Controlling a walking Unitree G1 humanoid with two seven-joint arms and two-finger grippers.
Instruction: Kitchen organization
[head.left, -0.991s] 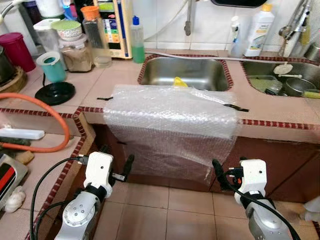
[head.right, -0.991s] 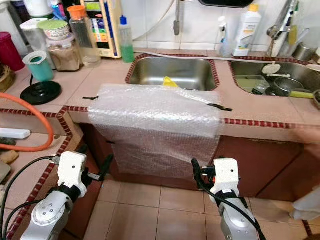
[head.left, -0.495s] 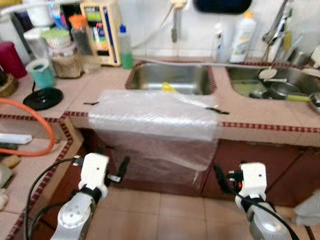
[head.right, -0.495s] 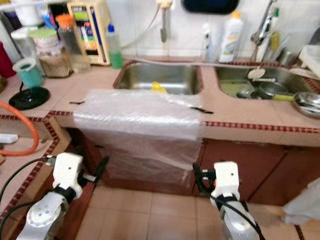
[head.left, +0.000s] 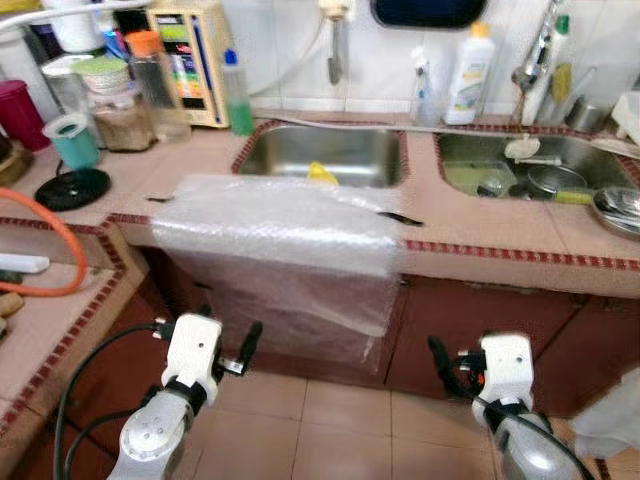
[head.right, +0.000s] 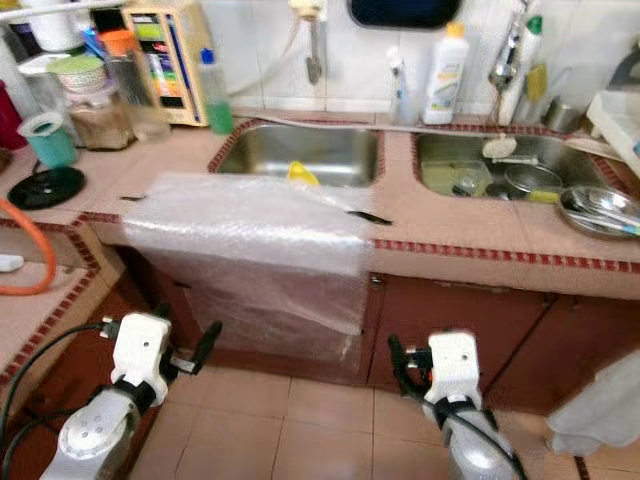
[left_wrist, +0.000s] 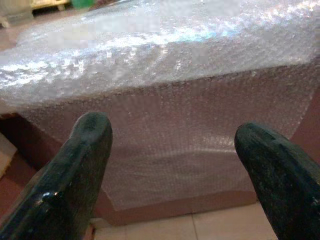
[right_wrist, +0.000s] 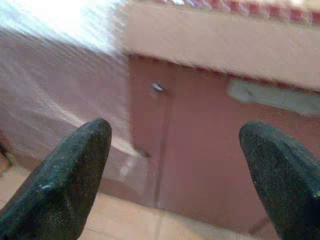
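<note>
The left gripper (head.left: 225, 345) is held low before the counter with its fingers (left_wrist: 75, 165) spread wide and nothing between them, pointing at the bubble wrap (head.left: 280, 225). The right gripper (head.left: 450, 365) is also spread and empty, facing the cabinet door (right_wrist: 200, 140). The wrap lies over the counter edge (head.left: 500, 250) in front of the left sink (head.left: 320, 155) and hangs down, probably as padding. Bottles and jars (head.left: 125, 100) stand at the back, dishes (head.left: 545, 180) in the right sink

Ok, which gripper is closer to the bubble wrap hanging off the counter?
Left. The left gripper sits just below the bubble wrap's lower left part; the right gripper is off past its right edge, facing the cabinet.
</note>
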